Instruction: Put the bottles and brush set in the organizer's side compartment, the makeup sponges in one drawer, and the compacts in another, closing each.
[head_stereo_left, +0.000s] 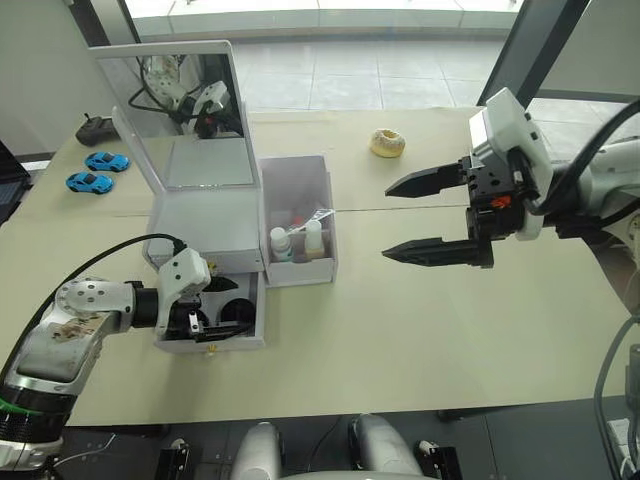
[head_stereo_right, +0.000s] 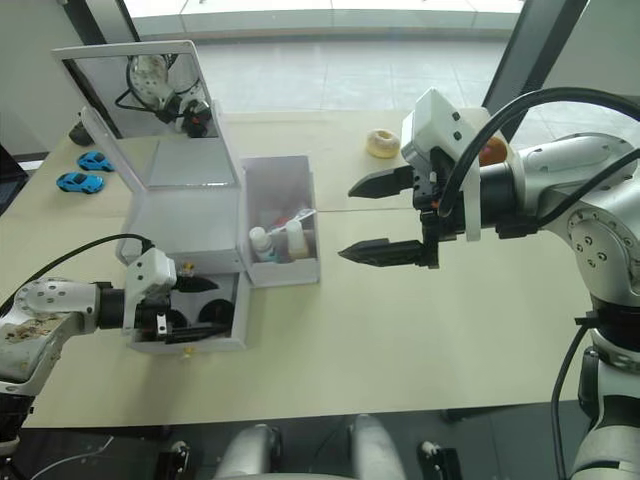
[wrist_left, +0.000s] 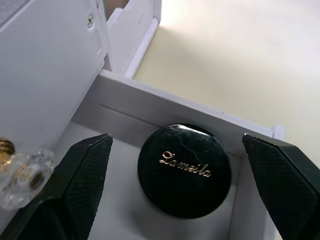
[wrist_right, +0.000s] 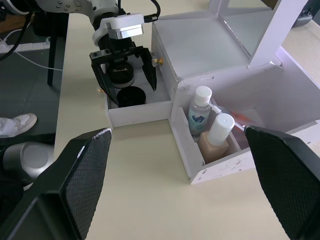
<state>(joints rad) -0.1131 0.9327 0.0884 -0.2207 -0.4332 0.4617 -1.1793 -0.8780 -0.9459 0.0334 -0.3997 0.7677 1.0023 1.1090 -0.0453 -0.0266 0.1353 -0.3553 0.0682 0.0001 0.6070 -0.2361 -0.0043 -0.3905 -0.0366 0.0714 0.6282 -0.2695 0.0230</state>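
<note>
Your left tool (wrist_left: 177, 190) hangs spread over the black compact (wrist_left: 184, 170) lying in the open drawer (head_stereo_left: 245, 338); it looks hard, glossy and slippery, so pinch its rim.

We see a beige table (head_stereo_left: 400, 330) on a grey tiled floor (head_stereo_left: 400, 75) washed in daylight, with a dark slanted post (head_stereo_left: 530, 50) rising at the right.

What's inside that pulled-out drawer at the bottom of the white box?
Two round black compacts lie in the open drawer: one lettered in gold between the left gripper's open fingers, another beside it. The drawer's back part runs under the organizer, so anything there is hidden.
</note>
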